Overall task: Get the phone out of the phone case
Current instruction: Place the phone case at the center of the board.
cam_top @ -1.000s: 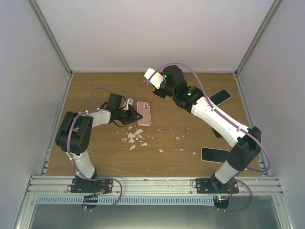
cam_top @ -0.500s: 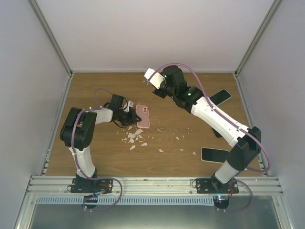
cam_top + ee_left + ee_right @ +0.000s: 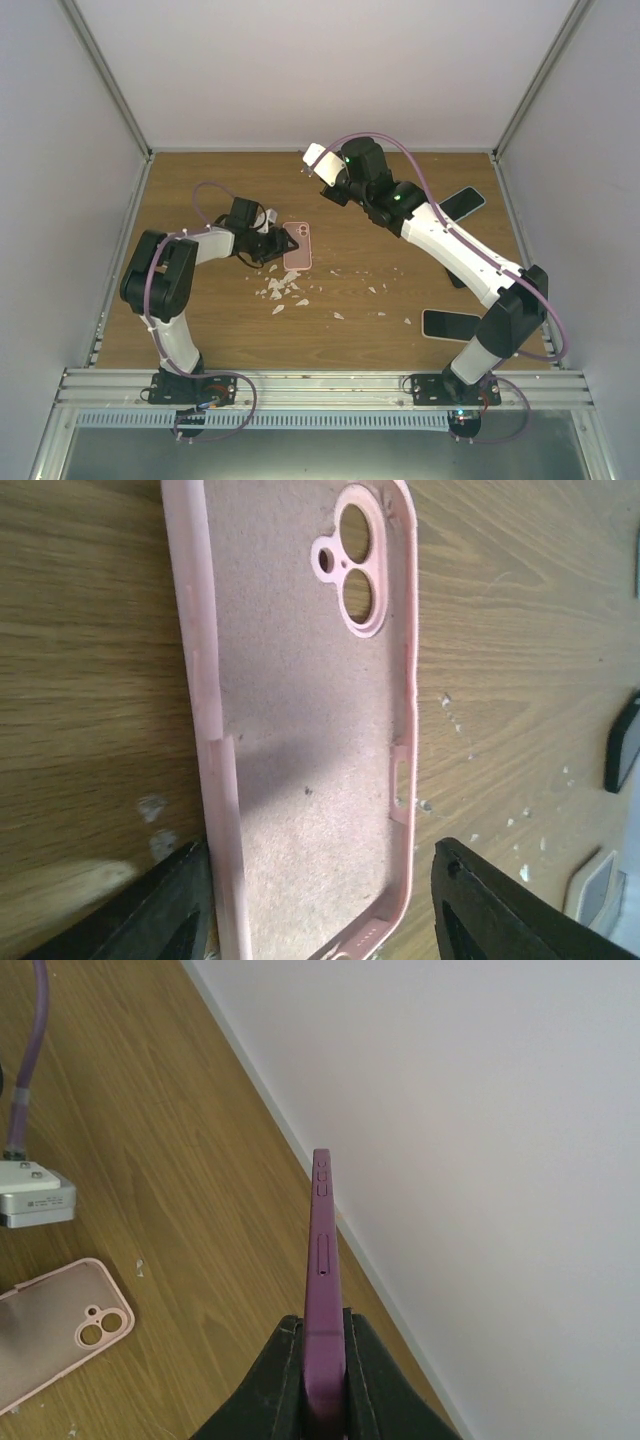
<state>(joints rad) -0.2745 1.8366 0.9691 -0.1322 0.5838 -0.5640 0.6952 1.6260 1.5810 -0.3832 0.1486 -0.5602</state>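
Note:
The empty pink phone case (image 3: 300,710) lies flat on the wooden table, inside up, with its camera holes at the far end. My left gripper (image 3: 320,925) is open and straddles the case's near end; one finger is close to the case's left rim and the other stands clear of the right rim. In the top view the case (image 3: 297,246) lies just right of the left gripper (image 3: 281,243). My right gripper (image 3: 323,1360) is shut on the purple phone (image 3: 322,1250), held edge-on above the table near the back wall (image 3: 318,157).
White crumbs (image 3: 283,289) lie scattered in front of the case. Two other phones lie on the right, one dark (image 3: 462,203) and one near the right arm's elbow (image 3: 450,323). Enclosure walls stand close on three sides.
My left gripper has gone from shut to open and let go of the pink case, which has shifted slightly left and towards me. The right arm with the phone has not moved.

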